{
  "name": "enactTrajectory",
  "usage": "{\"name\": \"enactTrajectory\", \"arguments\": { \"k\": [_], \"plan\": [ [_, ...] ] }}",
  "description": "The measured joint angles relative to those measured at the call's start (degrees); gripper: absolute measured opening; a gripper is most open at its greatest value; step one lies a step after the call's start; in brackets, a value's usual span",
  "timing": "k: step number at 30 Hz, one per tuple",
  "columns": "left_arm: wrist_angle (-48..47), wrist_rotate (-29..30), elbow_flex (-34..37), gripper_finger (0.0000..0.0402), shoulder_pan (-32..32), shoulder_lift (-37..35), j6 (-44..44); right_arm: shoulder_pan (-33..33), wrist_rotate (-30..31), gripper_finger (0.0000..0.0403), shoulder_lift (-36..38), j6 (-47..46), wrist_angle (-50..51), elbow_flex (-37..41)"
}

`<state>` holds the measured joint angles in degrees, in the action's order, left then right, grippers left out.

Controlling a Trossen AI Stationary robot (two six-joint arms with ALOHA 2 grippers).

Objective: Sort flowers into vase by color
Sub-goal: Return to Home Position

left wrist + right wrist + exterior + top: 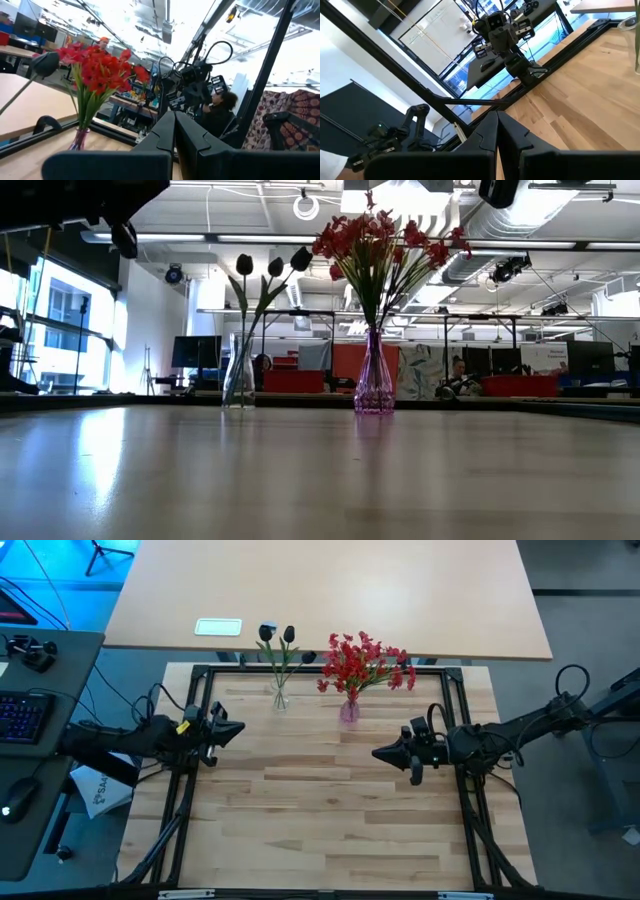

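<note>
Red flowers [380,240] and dark buds [245,264] stand upright, blossoms pointing up.

Readable text: "Normal" on a sign in the room behind the far edge.
White box [97,790], on the floor off the table's left edge: dark print across one face, letters too small to make out.
White plate [218,627], on the tan tabletop [400,600] beyond the far edge: any marks too faint to read.
Other boards and screens [196,352] in the room behind the far edge, low view: too far off to read.
</note>
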<state>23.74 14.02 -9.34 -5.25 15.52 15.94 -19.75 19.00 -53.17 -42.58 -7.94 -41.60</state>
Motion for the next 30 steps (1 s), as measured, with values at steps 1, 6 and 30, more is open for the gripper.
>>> {"name": "enactTrajectory", "arguments": {
  "k": [1,6,30],
  "plan": [
    [-0.34,0.02,0.43,0.0,0.08,-0.87,0.27,0.0,0.0,0.0,0.0,0.0,0.02,0.0],
    [-1.23,0.0,3.73,0.0,0.14,-4.8,2.27,0.0,-0.02,0.0,0.0,0.4,0.93,0.0],
    [-6.29,4.87,8.67,0.0,0.14,-10.33,9.01,-1.59,-10.94,0.0,0.73,3.93,6.63,1.63]
  ]
}}
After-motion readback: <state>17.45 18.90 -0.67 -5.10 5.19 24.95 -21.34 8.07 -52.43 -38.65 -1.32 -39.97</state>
